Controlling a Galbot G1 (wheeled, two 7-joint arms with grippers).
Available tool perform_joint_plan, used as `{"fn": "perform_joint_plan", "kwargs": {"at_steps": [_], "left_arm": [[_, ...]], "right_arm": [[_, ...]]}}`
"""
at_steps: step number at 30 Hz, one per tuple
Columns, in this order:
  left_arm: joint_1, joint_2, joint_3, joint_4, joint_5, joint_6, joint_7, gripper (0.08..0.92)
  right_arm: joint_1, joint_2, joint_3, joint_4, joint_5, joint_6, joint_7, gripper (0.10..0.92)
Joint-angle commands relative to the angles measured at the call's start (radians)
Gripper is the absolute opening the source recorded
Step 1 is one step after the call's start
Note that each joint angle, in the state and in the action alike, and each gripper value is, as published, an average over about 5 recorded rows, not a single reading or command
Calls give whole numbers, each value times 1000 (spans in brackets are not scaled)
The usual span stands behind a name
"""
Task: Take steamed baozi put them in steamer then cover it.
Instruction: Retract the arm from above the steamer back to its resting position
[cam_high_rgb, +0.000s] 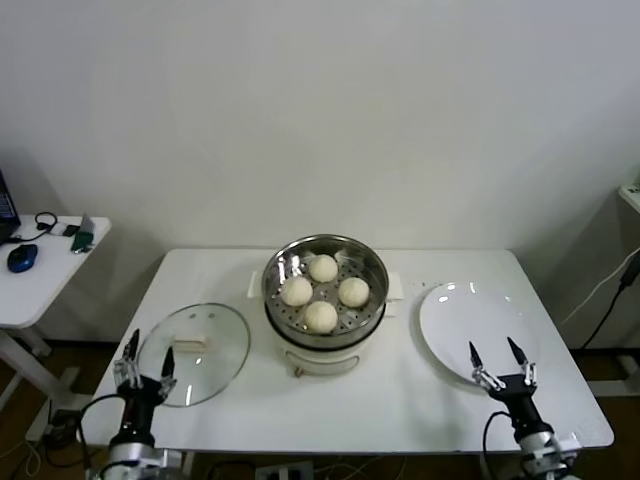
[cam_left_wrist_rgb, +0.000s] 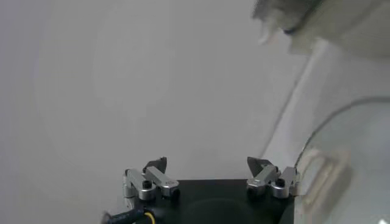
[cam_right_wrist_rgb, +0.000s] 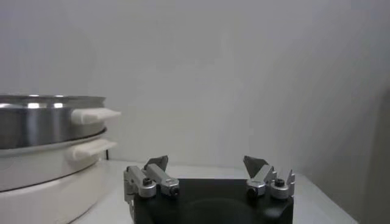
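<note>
Head view first: all four steamed baozi (cam_high_rgb: 322, 292) sit inside the steamer (cam_high_rgb: 325, 262) in the middle of the white table (cam_high_rgb: 400, 400), and the steamer has no lid on. The cover (cam_high_rgb: 195, 352) lies flat on the table to the robot's left of the steamer, handle up. The white plate (cam_high_rgb: 470, 325) is on the other side. The left gripper (cam_high_rgb: 146, 363) hangs at the near edge by the cover, fingers spread wide, holding nothing. The right gripper (cam_high_rgb: 498, 362) is just by the plate's near rim, also spread wide.

Left wrist view: wide-open left gripper (cam_left_wrist_rgb: 210, 172), the cover's handle (cam_left_wrist_rgb: 326, 176) blurry to one side.

Right wrist view: right gripper (cam_right_wrist_rgb: 207, 170) wide open, steamer (cam_right_wrist_rgb: 46, 122) off to the side, well apart.
</note>
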Motion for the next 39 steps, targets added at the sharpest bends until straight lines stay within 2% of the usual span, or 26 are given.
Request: {"fn": "perform_joint_plan", "kwargs": {"at_steps": [1,15,32,35,39], "left_arm": [[-134,-20,9,262,506,-17,-119,823],[-267,0,33,398,478,8,-41,823],[-364,20,56,466,404,35,2,820],[-361,18,54,476,407,35,4,774],[-360,12,50,494,409,34,2,662]], "right_arm": [[-57,94,-10,-10,-54,65,14,823],[-92,90,8,23,-46,68,15,823],[-112,109,17,37,-63,71,12,823],[-110,115,14,35,-71,73,11,823],[-105,123,11,35,-81,73,10,823]]}}
